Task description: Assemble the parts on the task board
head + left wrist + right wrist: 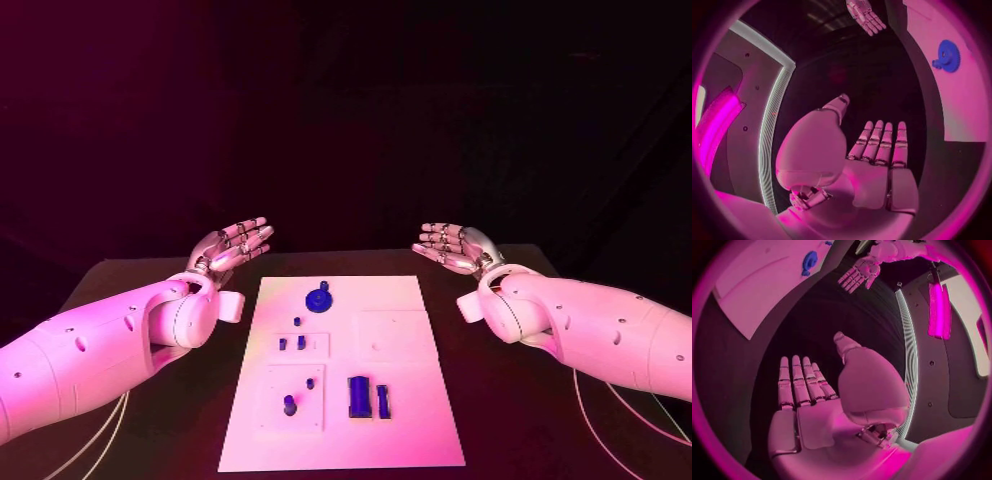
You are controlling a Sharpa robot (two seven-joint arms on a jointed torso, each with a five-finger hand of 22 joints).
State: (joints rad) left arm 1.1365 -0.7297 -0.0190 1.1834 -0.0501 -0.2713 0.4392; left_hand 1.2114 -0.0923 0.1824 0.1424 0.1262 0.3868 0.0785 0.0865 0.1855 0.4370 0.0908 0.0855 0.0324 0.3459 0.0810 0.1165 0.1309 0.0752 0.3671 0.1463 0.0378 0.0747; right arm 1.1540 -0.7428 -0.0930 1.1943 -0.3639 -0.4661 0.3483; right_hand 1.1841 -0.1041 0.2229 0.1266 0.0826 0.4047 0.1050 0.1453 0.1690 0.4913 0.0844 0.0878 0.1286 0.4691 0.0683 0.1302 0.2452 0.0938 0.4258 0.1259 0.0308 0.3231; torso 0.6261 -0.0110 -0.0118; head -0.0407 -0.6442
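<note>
Here both hands hover palm-sideways with fingers spread and holding nothing: the left hand [231,243] and right hand [453,246] flank the far end of the white board [397,420]. On it lie a blue gear [317,297] and blue blocks [358,396], upon the black bench [130,290].
</note>
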